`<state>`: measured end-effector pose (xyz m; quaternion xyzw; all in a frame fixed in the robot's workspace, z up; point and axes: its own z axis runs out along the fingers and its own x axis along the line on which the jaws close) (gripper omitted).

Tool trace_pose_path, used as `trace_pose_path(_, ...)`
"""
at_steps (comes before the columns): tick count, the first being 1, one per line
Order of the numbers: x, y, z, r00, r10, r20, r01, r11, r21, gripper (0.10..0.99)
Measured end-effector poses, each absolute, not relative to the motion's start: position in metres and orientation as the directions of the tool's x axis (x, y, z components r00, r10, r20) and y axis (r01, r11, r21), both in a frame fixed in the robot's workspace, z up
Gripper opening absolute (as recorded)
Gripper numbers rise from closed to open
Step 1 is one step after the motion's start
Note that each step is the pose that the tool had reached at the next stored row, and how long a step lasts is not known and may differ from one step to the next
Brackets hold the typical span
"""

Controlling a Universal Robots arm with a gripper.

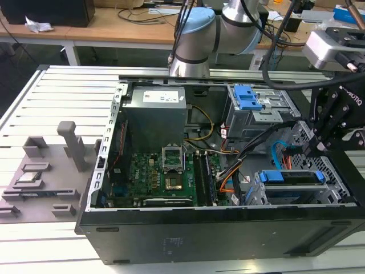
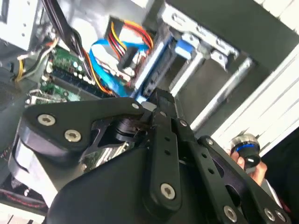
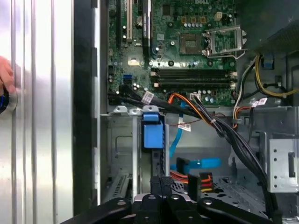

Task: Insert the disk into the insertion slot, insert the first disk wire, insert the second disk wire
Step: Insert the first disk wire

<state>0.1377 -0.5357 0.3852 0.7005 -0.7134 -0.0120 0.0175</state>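
Note:
The disk (image 1: 296, 178) in its blue carrier (image 3: 153, 130) sits inside the insertion slot (image 1: 322, 197), the silver perforated cage at the exterior view's right. My gripper (image 1: 316, 149) hangs just above the cage's far end, fingers shut with nothing seen between them; it also shows in both wrist views (image 3: 161, 183) (image 2: 159, 95). The first disk wire (image 3: 202, 178), red, orange and black with a black plug (image 2: 127, 58), lies beside the disk's end. The second disk wire (image 3: 198, 163), flat and light blue, loops next to it (image 1: 278, 149). Whether either plug is seated I cannot tell.
Thick black sleeved cables (image 3: 233, 140) cross from the motherboard (image 1: 165, 177) toward the cage. A grey bay with blue clips (image 1: 251, 105) stands behind. A person's hand (image 3: 3, 79) rests on the slatted table outside the case wall. Grey fixtures (image 1: 40, 171) lie at the exterior view's left.

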Motion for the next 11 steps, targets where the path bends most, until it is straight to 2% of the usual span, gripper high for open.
trace_pose_path(5,0.146,-0.506,0.375,-0.018,-1.0,0.02,-0.999,0.019,0.041,0.106)
trace_pose_path(11,0.146,-0.502,0.37,-0.018,-1.0,0.021,-0.999,0.019,0.041,0.106)
